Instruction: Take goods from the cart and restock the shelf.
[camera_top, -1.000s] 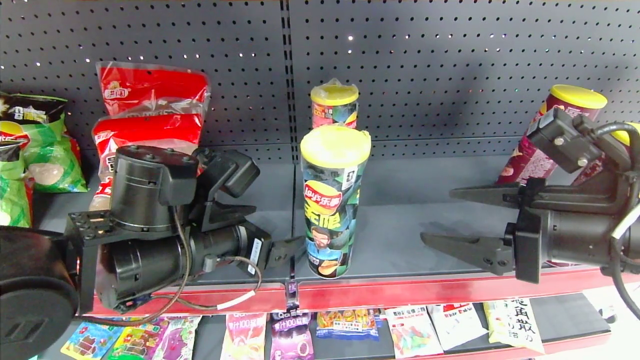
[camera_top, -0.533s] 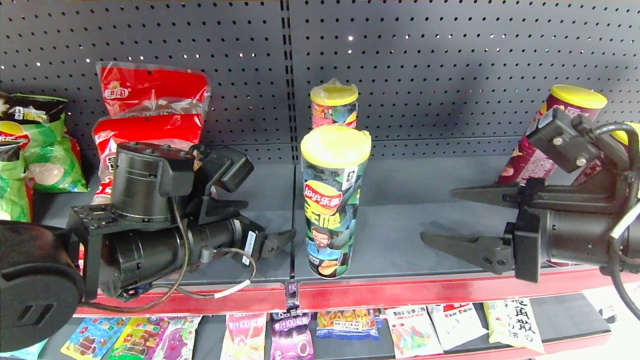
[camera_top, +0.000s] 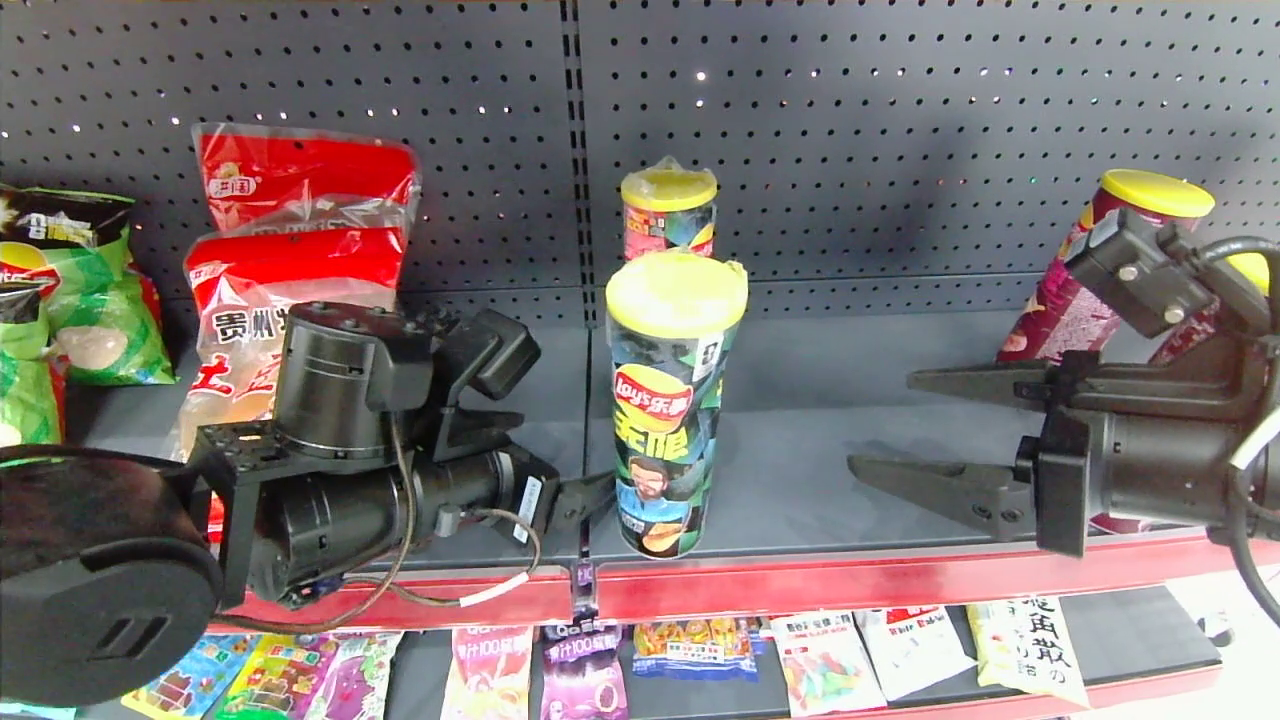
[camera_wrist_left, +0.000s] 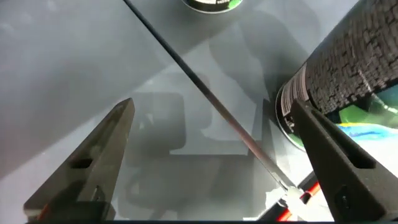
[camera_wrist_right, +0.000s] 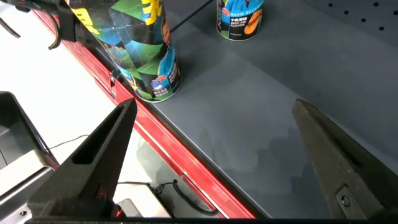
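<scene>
looks like the placing step: chip can (camera_top: 672, 400) upright at shelf (camera_top: 800, 480) front, frame centre, left gripper (camera_wrist_left: 211, 104) open just beside it, right gripper (camera_top: 880, 422) open, empty, frame right; next calls for nudging the can further right without tipping it.

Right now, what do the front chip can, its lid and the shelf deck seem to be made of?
Front chip can: probably a paperboard tube in glossy printed wrap; light glints on the print.
Lid: soft-looking yellow plastic, dull, slightly crinkled at the rim.
Shelf deck: painted sheet metal, matte grey, judging by its flat panels and seam.
</scene>
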